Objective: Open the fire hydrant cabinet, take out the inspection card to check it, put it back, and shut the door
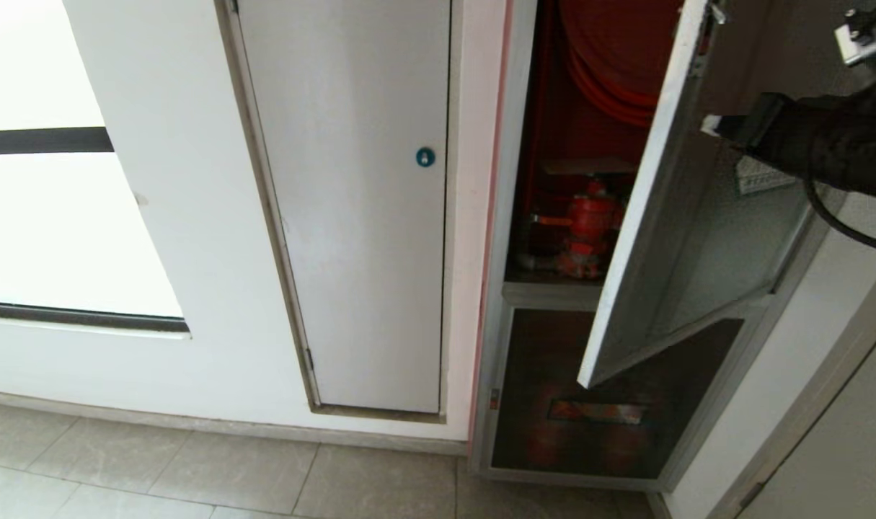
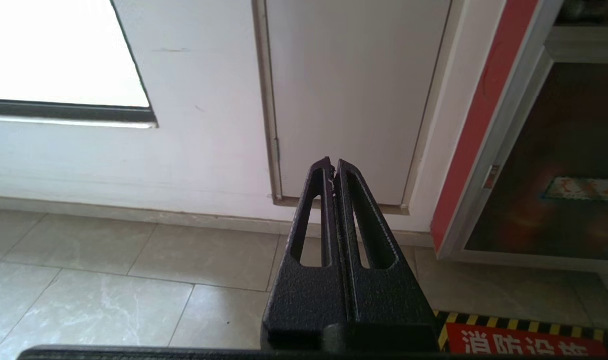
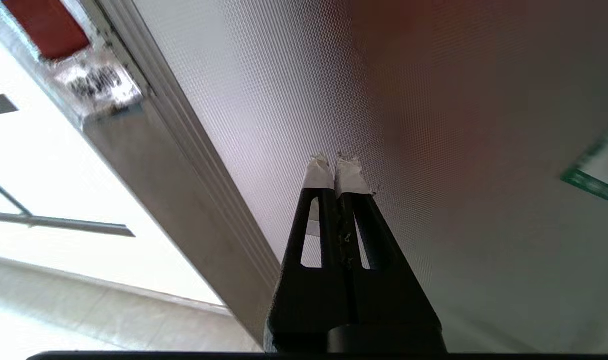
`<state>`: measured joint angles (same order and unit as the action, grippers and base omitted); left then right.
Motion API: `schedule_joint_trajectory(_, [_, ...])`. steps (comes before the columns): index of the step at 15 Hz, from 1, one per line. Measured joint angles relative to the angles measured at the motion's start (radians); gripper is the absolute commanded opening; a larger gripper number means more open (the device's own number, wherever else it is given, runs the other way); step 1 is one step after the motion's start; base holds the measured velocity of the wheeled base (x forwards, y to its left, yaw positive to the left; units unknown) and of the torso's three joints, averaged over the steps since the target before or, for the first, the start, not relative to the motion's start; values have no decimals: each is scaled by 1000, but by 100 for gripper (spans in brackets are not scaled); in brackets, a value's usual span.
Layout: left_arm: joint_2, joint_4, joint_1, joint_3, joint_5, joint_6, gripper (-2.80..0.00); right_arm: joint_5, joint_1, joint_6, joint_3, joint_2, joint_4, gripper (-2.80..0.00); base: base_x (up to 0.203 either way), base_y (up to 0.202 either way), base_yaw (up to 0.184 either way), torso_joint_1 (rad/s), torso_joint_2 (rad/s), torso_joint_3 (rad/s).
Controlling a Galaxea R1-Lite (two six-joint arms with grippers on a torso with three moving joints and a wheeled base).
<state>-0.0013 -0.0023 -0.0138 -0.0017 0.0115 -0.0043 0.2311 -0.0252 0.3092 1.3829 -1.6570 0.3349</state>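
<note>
Silver-framed door (image 1: pixel 647 238) ajar — right gripper (image 1: pixel 710 125) against it, jaws closed

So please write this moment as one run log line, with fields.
door: partly open | right gripper: shut, tips at door glass | left gripper: shut, idle, low | inspection card: visible

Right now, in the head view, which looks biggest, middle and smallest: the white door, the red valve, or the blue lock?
1. white door
2. red valve
3. blue lock
</note>
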Motion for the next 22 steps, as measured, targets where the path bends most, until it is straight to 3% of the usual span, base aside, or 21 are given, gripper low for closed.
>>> schedule_joint_trajectory(6, [0,1,0,0,0,0,-280,-1,32,-7,343,-328,2,-280,0,0,0,0,0,0])
schedule_joint_trajectory(11, [0,1,0,0,0,0,-280,2,32,-11,410,-448,0,-280,0,0,0,0,0,0])
schedule_joint_trajectory(16, [0,0,0,0,0,0,-280,5,40,-11,160,-277,2,-280,0,0,0,0,0,0])
schedule_joint_trajectory(22, [0,0,0,0,0,0,-280,14,99,-12,-276,211,2,-280,0,0,0,0,0,0])
